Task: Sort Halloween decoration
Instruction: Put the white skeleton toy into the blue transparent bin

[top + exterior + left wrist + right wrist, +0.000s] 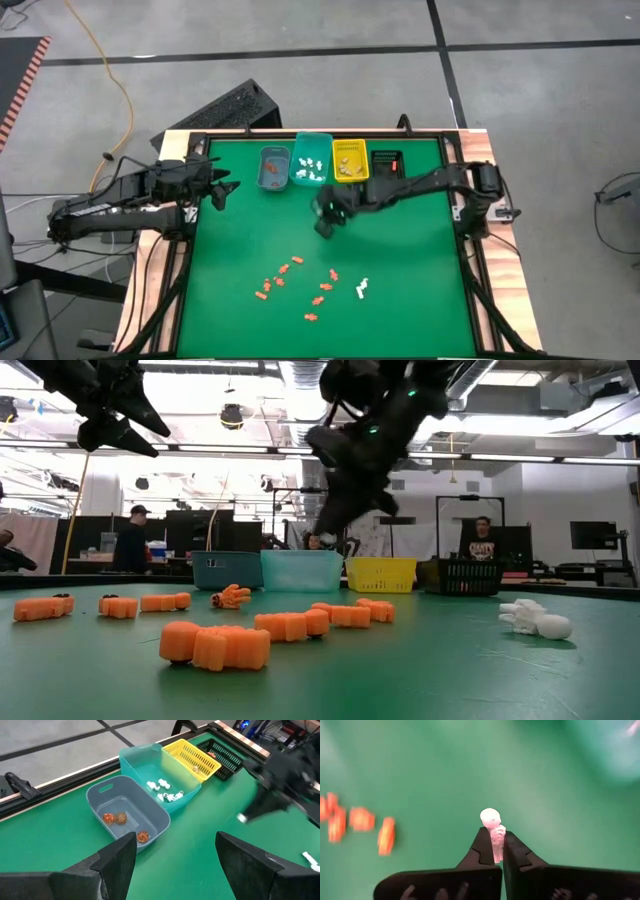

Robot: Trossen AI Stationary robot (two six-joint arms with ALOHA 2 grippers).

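The Halloween decoration pieces lie on the green mat: several orange ones (290,280) near the front and two white ones (362,289) to their right. My right gripper (325,222) hangs above the mat's middle, short of the bins, shut on a small white figurine (492,827). My left gripper (222,190) stands open at the far left, raised, with nothing between its fingers (120,860). In front of it the blue-grey bin (125,810) holds three orange-brown pieces and the teal bin (150,767) holds several white ones. My right gripper pinches the white figurine by its lower body (496,847) between its two fingertips. The round head (489,816) sticks out beyond the tips. The fingers slant down toward the mat, and the figurine is lifted clear of it.
Four small bins stand in a row at the mat's far edge: blue-grey (275,168), teal (311,160), yellow (350,160) and black (386,163). A wooden and black frame (470,250) borders the mat. People stand in the room beyond the table (130,540).
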